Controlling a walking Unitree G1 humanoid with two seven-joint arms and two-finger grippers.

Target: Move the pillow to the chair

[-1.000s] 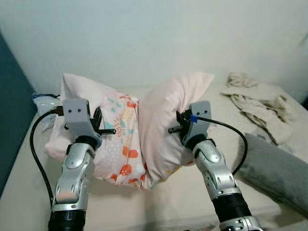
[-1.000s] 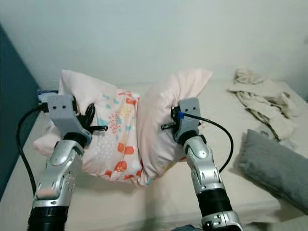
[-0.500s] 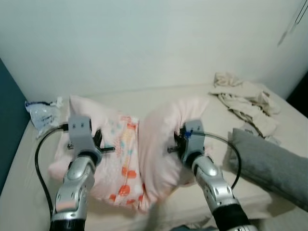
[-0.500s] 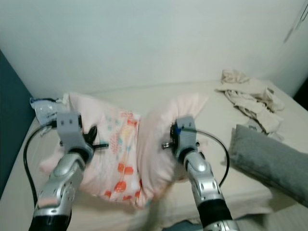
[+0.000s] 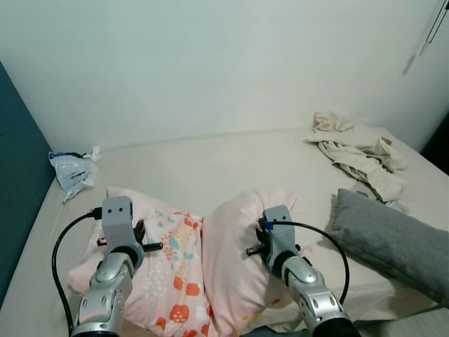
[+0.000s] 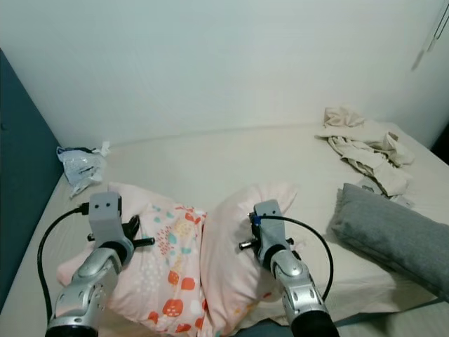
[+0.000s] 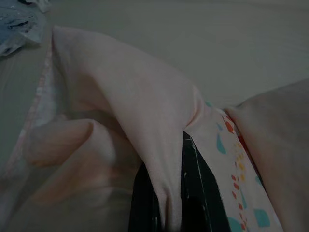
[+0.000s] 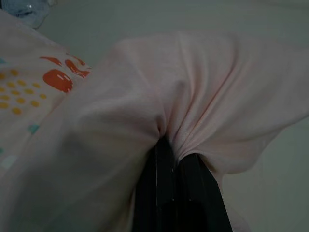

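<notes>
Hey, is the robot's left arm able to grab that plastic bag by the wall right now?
Probably not. The left gripper is shut on the pillow, so its fingers are taken, and the plastic bag lies apart from it, farther back on the bed.

Head pair looks down over bed (image 5: 231, 161); wrist views (dim, perhaps shaded) hug pillow (image 8: 203, 96).

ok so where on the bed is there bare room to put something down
The widest bare stretch of mattress lies behind the pillow, between the plastic bag and the crumpled clothes. The near edge is crowded by the pillow, held by the left claw and right claw, and the grey cushion.
</notes>
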